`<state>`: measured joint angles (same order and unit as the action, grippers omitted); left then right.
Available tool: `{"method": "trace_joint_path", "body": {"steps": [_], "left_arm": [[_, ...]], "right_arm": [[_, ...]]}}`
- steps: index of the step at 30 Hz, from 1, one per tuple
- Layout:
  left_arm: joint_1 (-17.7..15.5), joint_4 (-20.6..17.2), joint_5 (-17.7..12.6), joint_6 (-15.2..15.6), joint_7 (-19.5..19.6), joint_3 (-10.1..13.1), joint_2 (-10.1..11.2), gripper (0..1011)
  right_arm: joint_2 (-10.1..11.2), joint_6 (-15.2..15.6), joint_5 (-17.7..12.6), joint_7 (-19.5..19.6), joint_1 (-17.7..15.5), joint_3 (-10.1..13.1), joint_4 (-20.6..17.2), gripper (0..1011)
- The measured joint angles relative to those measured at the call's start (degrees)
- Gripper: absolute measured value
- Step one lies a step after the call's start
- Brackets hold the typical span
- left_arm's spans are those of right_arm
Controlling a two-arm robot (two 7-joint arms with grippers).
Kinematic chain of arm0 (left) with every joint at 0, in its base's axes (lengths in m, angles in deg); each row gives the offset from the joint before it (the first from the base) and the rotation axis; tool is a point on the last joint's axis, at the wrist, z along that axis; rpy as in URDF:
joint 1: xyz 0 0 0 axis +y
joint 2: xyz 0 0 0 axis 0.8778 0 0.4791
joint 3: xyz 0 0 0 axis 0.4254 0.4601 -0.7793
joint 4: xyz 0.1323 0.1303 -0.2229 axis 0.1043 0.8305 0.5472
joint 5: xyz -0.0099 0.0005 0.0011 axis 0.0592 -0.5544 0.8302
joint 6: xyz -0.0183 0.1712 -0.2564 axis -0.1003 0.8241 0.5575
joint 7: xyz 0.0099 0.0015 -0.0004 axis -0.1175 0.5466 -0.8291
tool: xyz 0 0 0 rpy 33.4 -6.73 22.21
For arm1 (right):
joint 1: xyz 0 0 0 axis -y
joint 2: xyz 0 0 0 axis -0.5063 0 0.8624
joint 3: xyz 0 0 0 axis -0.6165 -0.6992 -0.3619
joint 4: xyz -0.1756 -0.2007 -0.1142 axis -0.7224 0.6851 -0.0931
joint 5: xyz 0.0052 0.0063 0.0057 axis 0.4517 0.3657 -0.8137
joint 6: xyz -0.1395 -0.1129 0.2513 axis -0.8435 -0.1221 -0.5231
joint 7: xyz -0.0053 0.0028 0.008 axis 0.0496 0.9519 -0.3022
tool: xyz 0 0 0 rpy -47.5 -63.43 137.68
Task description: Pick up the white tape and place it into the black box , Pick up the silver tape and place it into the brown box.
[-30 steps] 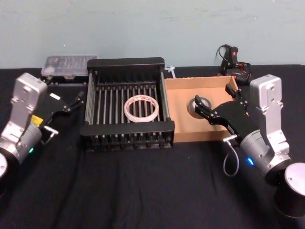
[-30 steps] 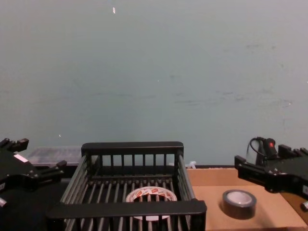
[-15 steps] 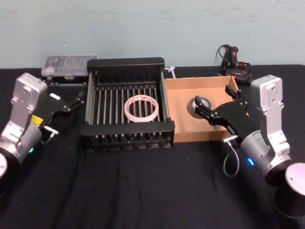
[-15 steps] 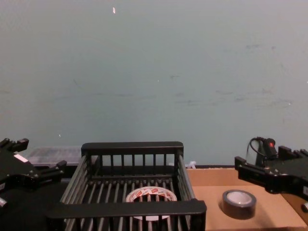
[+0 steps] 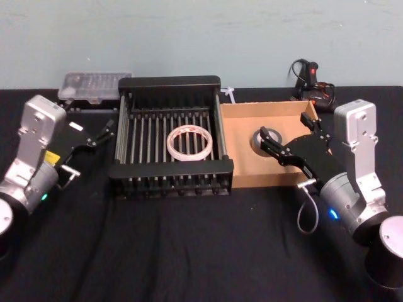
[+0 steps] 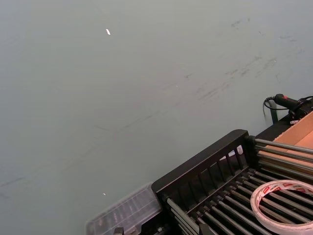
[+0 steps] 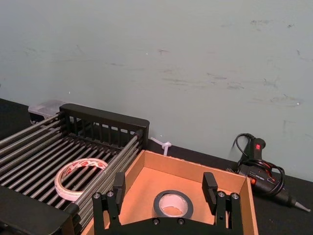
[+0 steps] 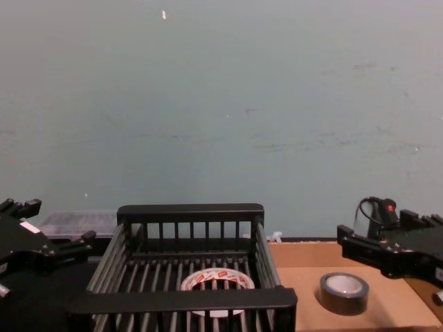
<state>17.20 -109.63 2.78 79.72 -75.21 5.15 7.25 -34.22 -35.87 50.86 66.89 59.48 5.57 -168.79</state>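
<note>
Black right fingers (image 7: 164, 188) apart, empty

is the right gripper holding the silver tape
No, the right gripper is open above the brown box, and the silver tape lies free on its floor.

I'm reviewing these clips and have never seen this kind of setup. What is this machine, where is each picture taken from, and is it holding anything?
It is a two-armed robot at a black table. One picture looks down from its head, one looks across from its chest, and one comes from each wrist.

Each arm ends in a pincer. The left pincer hangs open beside the black box, a slatted crate. The right pincer hangs open over the brown box, a cardboard tray. Neither holds anything.

The white tape lies flat on the crate's floor. The silver tape lies on the tray's floor, apart from the pincer.

Behind them sit a clear plastic case and a black corded tool with red parts.
</note>
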Motion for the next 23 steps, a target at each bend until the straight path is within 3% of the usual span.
{"method": "trace_joint_path", "body": {"steps": [23], "left_arm": [[0.0,0.0,0.0,0.0,0.0,0.0,0.0,1001]], "right_arm": [[0.0,0.0,0.1,0.0,0.0,0.0,0.0,1000]]}}
